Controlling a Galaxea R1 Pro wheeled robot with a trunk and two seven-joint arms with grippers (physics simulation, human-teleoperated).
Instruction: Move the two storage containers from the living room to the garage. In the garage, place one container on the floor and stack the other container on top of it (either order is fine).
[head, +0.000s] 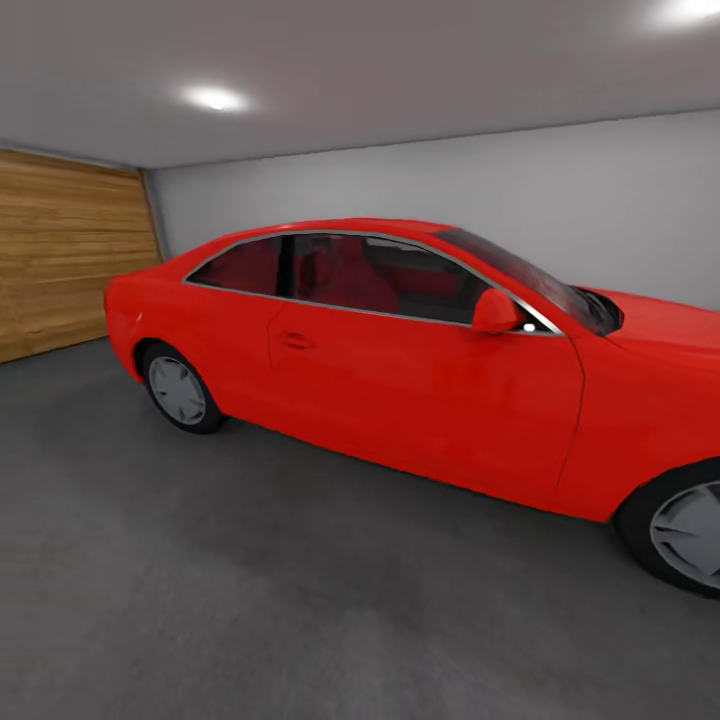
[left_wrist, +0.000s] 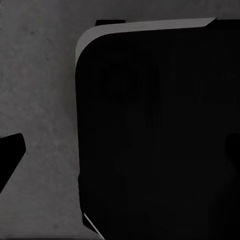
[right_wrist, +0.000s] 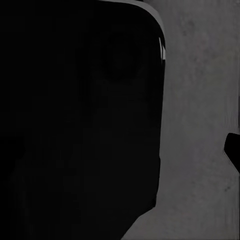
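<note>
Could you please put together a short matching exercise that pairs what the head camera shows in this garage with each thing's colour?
Things:
1. car
2. floor
3. garage door
4. back wall

Colours:
A. dark grey, mottled
B. light wood planks
C. bright red
D. plain grey-white

Pairs: 1-C, 2-A, 3-B, 4-D

Left arm: pointed downward, my wrist camera close against a black round-cornered bulk (left_wrist: 155, 130).
Left gripper (left_wrist: 10, 156): a dark wedge at frame edge; I cannot read its spread.
Right arm: likewise, beside the same kind of black bulk (right_wrist: 75, 120).
Right gripper (right_wrist: 233, 150): a dark sliver at frame edge; spread unreadable.
</note>
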